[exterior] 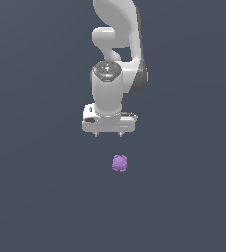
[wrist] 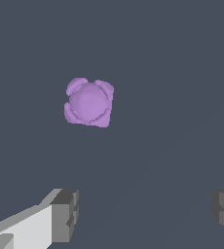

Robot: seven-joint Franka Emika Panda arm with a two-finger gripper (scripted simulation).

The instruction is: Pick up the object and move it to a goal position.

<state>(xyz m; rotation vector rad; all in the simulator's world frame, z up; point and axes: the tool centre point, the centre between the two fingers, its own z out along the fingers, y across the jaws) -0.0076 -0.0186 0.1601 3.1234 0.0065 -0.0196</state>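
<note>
The object (exterior: 119, 163) is a small lumpy light-purple blob lying on the dark grey surface. It also shows in the wrist view (wrist: 89, 102). My white gripper (exterior: 108, 134) hangs above the surface, open and empty, with its two short fingertips spread wide. The blob lies a little to the exterior view's right of the gripper and nearer the camera, apart from the fingers. In the wrist view the gripper (wrist: 145, 214) shows two grey pads (wrist: 65, 214) far apart, with the blob outside the gap between them.
The white arm (exterior: 116, 44) rises behind the gripper. The dark grey surface (exterior: 36, 197) stretches all around with no other object in view.
</note>
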